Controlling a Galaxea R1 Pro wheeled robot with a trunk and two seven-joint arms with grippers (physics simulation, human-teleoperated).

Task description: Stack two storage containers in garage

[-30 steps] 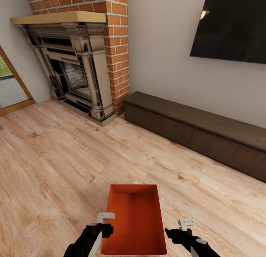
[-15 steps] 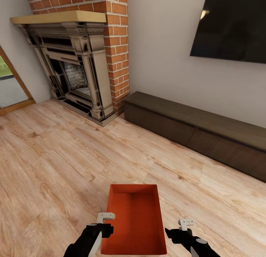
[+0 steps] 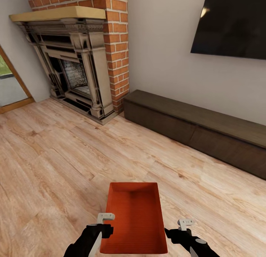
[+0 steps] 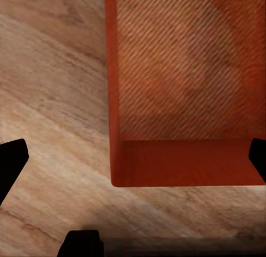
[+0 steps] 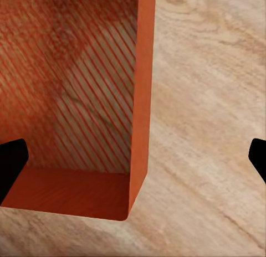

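Head view: your storage container (image 3: 135, 218) runs lengthwise away between left gripper (image 3: 104, 220) and right gripper (image 3: 184, 226), both spread wide, grasping nothing.

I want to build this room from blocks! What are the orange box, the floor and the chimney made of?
The orange box looks like thin plastic: plain matte walls, with fine ribbed lines across its bottom, though painted metal is possible. The floor looks like light wood planks, with grain and knots showing. The chimney looks like red brick, with pale mortar lines between the blocks.
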